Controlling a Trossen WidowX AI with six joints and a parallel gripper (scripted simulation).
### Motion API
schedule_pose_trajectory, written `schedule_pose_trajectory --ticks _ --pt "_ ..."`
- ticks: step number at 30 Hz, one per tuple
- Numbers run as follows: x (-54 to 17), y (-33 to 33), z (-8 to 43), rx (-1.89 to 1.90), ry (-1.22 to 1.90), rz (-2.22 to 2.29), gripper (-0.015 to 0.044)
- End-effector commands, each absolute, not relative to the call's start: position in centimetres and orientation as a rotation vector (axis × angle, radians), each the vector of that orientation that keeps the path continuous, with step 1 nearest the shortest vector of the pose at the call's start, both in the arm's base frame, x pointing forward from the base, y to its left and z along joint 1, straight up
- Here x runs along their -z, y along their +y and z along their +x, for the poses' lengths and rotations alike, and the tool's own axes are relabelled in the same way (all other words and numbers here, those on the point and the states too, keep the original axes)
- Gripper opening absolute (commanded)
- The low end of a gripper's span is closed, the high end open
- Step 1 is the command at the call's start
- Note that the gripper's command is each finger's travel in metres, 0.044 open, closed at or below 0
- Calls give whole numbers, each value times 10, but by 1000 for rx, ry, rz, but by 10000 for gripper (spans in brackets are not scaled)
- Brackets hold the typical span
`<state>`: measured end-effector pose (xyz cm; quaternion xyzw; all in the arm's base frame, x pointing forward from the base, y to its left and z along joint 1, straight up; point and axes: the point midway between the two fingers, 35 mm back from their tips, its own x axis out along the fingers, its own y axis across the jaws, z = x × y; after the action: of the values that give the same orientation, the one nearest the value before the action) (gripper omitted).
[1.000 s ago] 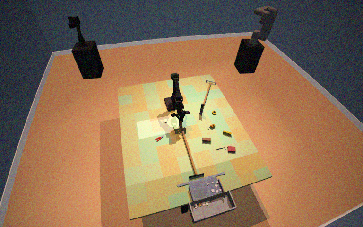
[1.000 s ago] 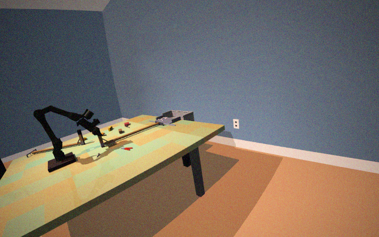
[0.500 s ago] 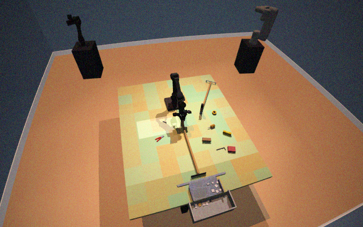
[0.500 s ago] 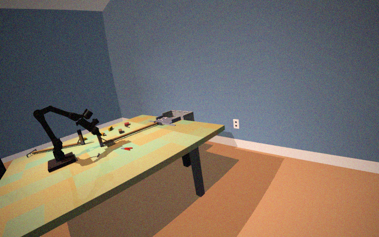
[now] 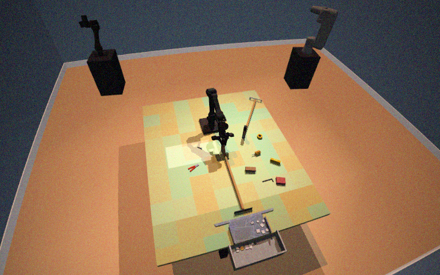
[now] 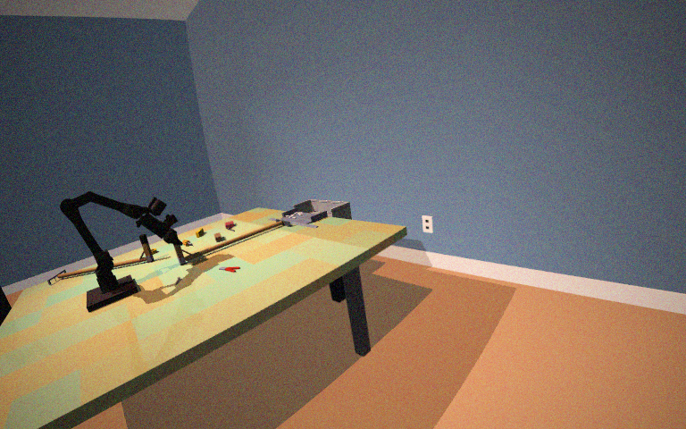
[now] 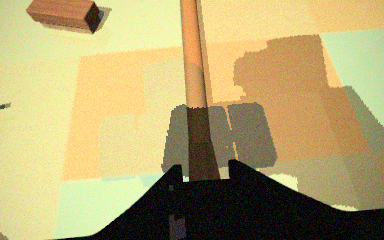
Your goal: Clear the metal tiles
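The long scraper (image 5: 234, 183) (image 6: 238, 239) (image 7: 195, 65) has a wooden handle, a dark grip and a dark blade (image 5: 243, 211). Its blade is just before the near bar of the steel bench plate (image 5: 241, 232). My gripper (image 5: 223, 142) (image 6: 175, 241) (image 7: 205, 169) is shut on the scraper's dark grip at the end nearer the arm's base. Several pale tiles (image 5: 262, 224) lie on the right part of the plate. The catch box (image 5: 256, 255) is at the plate's far end, with several small tiles (image 5: 248, 247) along its left side.
A second long tool (image 5: 250, 113) with an open frame head lies right of the arm. Right of the scraper are a brown block (image 5: 250, 169) (image 7: 62, 12), a red block (image 5: 280, 180), a yellow block (image 5: 275, 161) and a hex key (image 5: 267, 180). Red pliers (image 5: 193, 168) (image 6: 230, 269) lie left.
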<state>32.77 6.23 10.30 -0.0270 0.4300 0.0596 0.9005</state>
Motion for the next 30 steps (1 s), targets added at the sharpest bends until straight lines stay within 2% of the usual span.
schedule_pose_trajectory --ticks 1,18,30 --pt "-104 69 326 -129 884 -57 0" --pt "-105 85 320 -136 883 -59 0" --pt "-107 91 336 -139 881 -60 0"
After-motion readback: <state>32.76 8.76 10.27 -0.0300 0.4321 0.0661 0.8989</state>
